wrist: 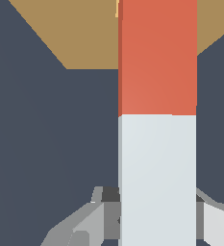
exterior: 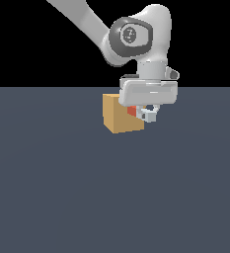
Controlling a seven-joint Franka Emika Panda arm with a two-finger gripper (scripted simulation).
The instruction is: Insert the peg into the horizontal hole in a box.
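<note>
Orange-red peg clenched in pincer, tip against tan box

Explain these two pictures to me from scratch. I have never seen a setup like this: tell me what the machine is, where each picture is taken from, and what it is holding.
Both are computer renders, not photos. The white machine is a robot arm ending in a gripper, a two-fingered clamp. The exterior view looks at the scene from a camera off the arm. The wrist view comes from a camera on the arm's wrist, looking along the fingers.

On the dark grey floor sits a tan box. The gripper holds a peg, orange-red at the far end and white at the near end. Its red end reaches the box, where the hole should be, though the hole itself is hidden.
</note>
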